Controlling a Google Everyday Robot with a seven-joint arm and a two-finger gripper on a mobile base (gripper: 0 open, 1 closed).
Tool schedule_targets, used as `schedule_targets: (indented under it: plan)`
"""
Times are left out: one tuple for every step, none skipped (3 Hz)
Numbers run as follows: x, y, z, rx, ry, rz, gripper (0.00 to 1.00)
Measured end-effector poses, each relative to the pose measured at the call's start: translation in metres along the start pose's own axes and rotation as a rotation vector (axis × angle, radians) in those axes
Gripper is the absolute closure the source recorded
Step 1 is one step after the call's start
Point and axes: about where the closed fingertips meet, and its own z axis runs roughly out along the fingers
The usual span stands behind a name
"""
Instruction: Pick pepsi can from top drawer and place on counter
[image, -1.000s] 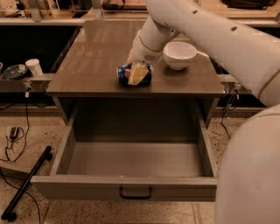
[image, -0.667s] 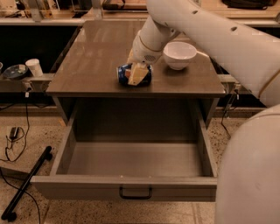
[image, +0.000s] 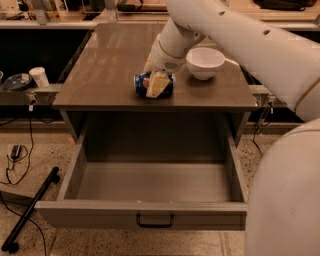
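The pepsi can (image: 167, 85) lies on its side on the counter (image: 105, 65), near the front edge and left of the middle. My gripper (image: 153, 80) reaches down from the upper right and is open at the can, one pale finger (image: 156, 86) across its front and the other behind it. The can's underside touches the counter top. The top drawer (image: 100, 212) is pulled fully open below the counter, and its inside holds nothing. Its dark bar handle (image: 155, 221) is at the front centre.
A white bowl (image: 205, 62) stands on the counter just right of the gripper. My white arm fills the upper right and right side. A paper cup (image: 39, 76) and a dish sit on a ledge at the left. A black bar (image: 30, 210) and cables lie on the floor at the left.
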Motion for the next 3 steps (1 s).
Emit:
schedule_targets:
  plan:
    - [-0.006, -0.007, -0.011, 0.016, 0.008, -0.016, 0.00]
    - [-0.013, -0.018, -0.027, 0.043, 0.022, -0.039, 0.00]
    - [-0.013, -0.018, -0.027, 0.043, 0.022, -0.039, 0.00]
